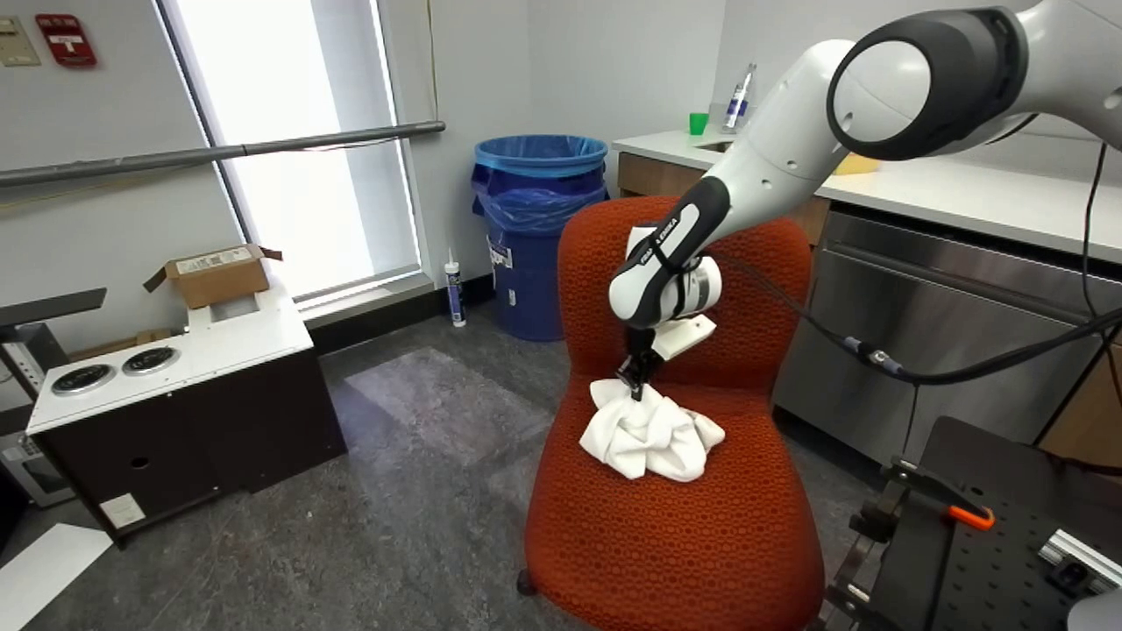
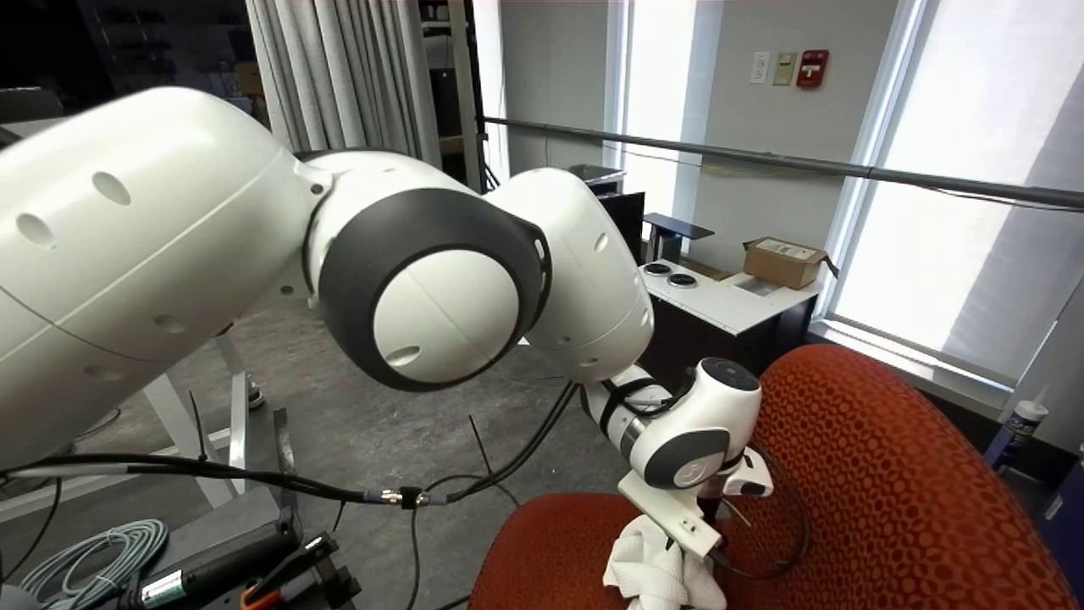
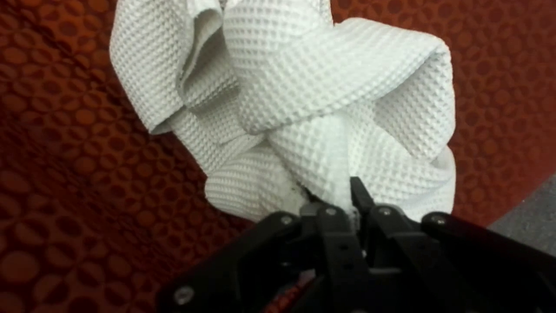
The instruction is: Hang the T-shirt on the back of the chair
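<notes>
A crumpled white waffle-textured cloth [image 1: 653, 438] lies bunched on the seat of the red patterned chair [image 1: 675, 543]. It looks more like a towel than a T-shirt. The cloth also shows in an exterior view [image 2: 652, 569] and in the wrist view [image 3: 304, 91]. My gripper [image 3: 333, 193] points down at the cloth and is shut on a fold of it; the left fingertip is hidden behind the fold. In an exterior view the gripper [image 1: 633, 386] is at the cloth's top, in front of the chair back [image 1: 592, 272]. Most of the cloth rests on the seat.
The chair back also rises beside the wrist in an exterior view [image 2: 898, 474]. A blue bin [image 1: 530, 254] stands behind the chair. A counter with a steel dishwasher [image 1: 929, 333] is beside it. A cable [image 1: 973, 372] hangs from the arm. A black platform [image 1: 990, 552] stands near the chair.
</notes>
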